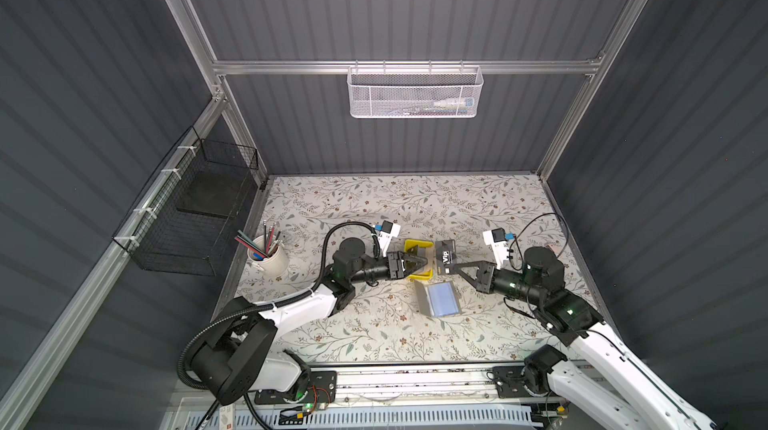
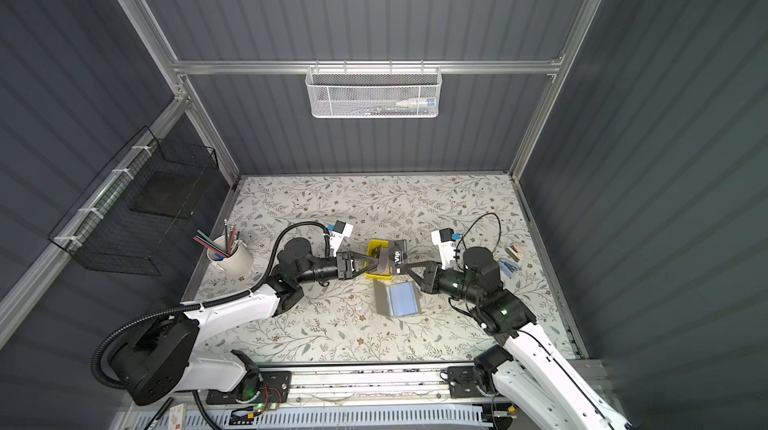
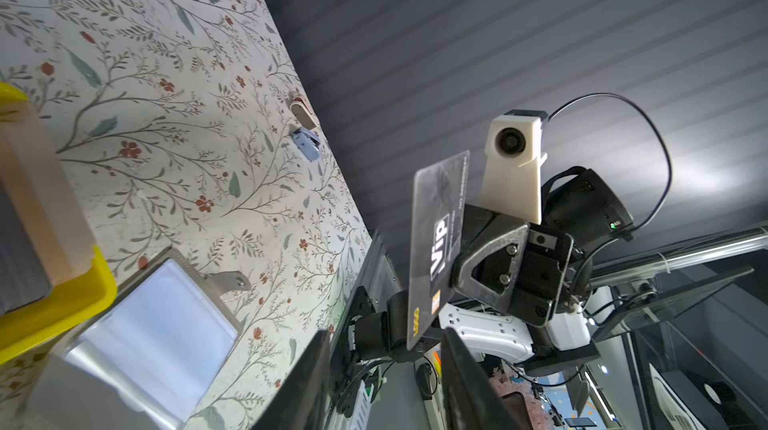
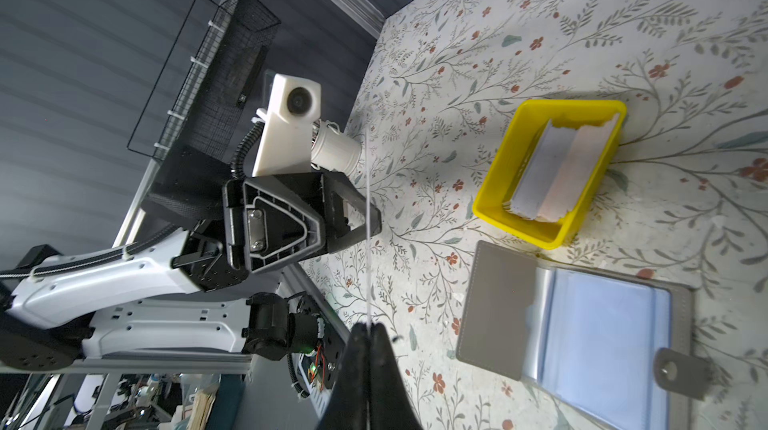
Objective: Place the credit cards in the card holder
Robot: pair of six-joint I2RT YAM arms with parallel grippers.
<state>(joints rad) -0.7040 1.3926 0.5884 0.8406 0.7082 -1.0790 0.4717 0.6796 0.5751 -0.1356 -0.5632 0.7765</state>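
**A:** Where is our card now?

**B:** The black VIP card [image 1: 444, 256] is up in the air, just right of the yellow tray [image 1: 417, 242], about the middle of the table. Our right gripper [image 1: 456, 269] is closed on it and pinches it close to its near right corner.

**A:** And the left one?

**B:** Our left gripper [image 1: 423, 262] hangs over the tray with its jaws apart and grips nothing. In the left wrist view one end of the card lies between its two fingers [image 3: 305, 382]. We cannot tell if they touch it.

**A:** Where must the card go?

**B:** The card holder [image 1: 439, 299] lies open and flat on the table, on the near side of the tray, with the blue sleeves up. From the card it is toward the near side and down, a little to the left. The long axis of the card runs about from far to near, and the card stands tilted. So we judge it must be laid flatter, with one edge aimed at a sleeve mouth. To which side the sleeves open, we cannot tell.

**A:** Which arm is nearer?

**B:** Both are close, because the holder lies between them. The right one has the card, so we think the move is for it, once the left fingers are clear. The other cards [image 4: 561, 166] lie in the tray.
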